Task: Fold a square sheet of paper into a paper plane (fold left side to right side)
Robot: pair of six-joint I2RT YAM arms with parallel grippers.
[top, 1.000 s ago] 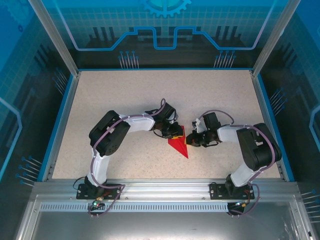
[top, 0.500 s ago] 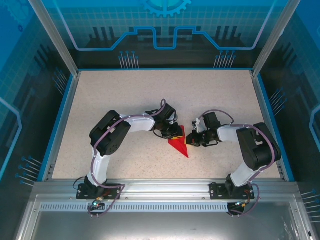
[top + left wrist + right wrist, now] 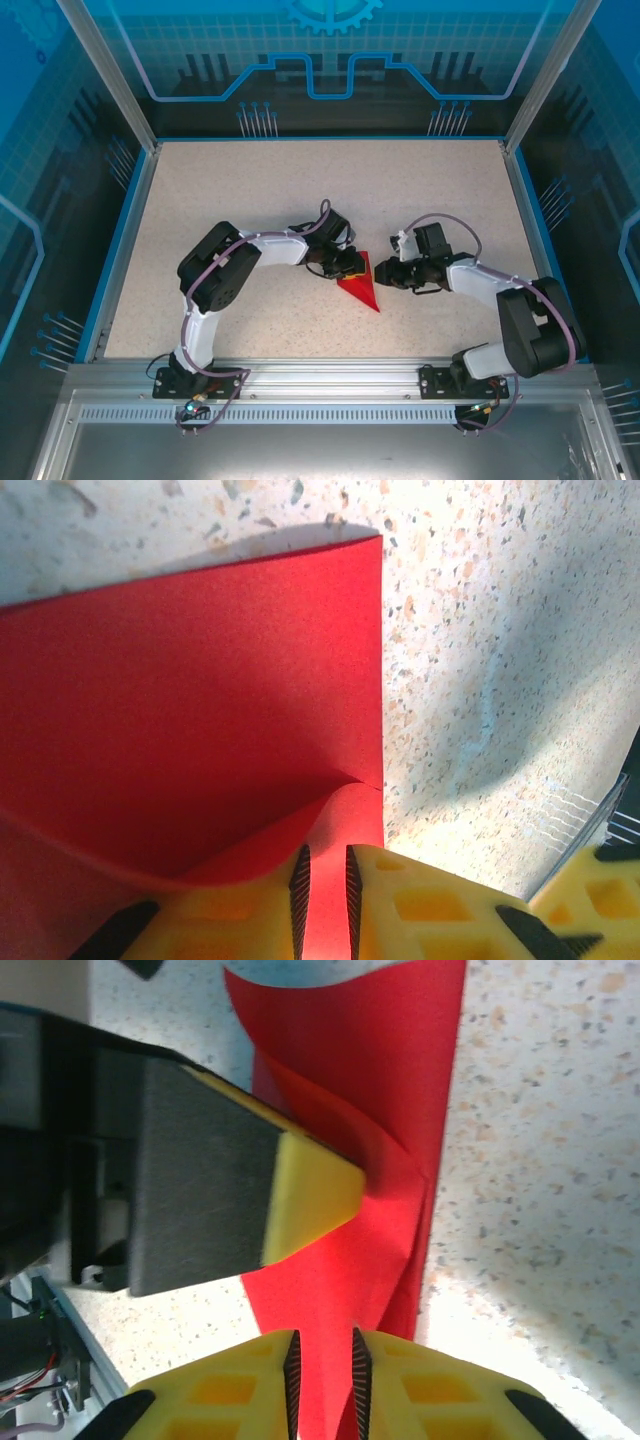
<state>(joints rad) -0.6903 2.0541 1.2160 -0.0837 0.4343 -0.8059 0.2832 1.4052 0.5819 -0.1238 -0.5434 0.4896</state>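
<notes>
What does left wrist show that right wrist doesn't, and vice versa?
Left wrist: the left gripper at the bottom edge, with a flap of the paper curling up toward its jaws, and the paper's straight right edge against the table.
Right wrist: the right gripper with red in the narrow gap of its jaws, a yellow-tipped finger of the left gripper at the paper's fold, and a metal frame at lower left.
Both: the creased red paper on the speckled table.

Matt red paper lies on speckled, grainy tabletop.
</notes>
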